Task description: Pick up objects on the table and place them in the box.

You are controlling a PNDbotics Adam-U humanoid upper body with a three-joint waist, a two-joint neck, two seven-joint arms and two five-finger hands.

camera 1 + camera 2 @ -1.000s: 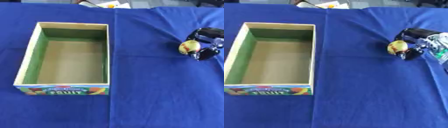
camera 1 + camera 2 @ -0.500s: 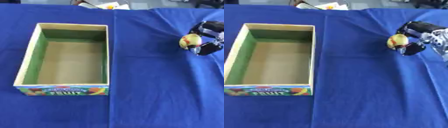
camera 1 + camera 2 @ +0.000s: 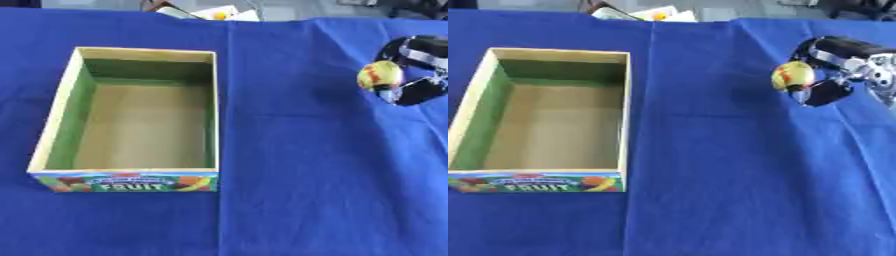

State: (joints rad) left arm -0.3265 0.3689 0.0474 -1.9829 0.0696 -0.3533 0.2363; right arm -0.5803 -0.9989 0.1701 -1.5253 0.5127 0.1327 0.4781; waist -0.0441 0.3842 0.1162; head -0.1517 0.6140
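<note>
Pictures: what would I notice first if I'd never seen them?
Probably the open box on the left of the blue cloth, green inside, with FRUIT on its front and nothing in it. Then, at the right edge, the right hand curled round a small yellow-and-red fruit.

Black and silver right hand (image 3: pixel 842 67) cut off by the right edge, arm out of view. Small round yellow-and-red object (image 3: pixel 793 75) partly covered by curled fingers, blurred, kind unclear. White items (image 3: pixel 214 12) clipped at the top edge.
</note>
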